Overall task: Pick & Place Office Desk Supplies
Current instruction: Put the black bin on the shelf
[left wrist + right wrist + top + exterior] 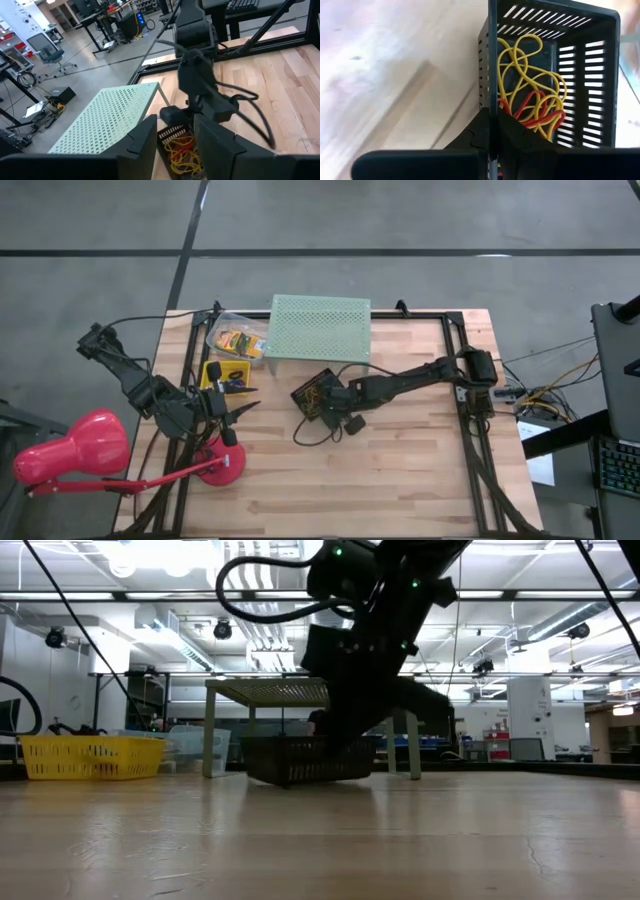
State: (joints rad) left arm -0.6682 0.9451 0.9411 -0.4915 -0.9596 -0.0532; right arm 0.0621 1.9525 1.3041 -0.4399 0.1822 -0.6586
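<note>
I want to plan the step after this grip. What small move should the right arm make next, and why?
Probably a short lift. The right gripper is shut on the wall of the black slotted basket, which holds yellow and red rubber bands and already tilts in the low view beside the mint-green stand.

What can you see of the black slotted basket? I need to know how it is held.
The black slotted basket looks like plastic, with rows of slits in its walls. It holds tangled yellow and red rubber bands. The right gripper is shut on one wall's rim. In the low view it sits slightly tilted, before the mint-green stand.
</note>
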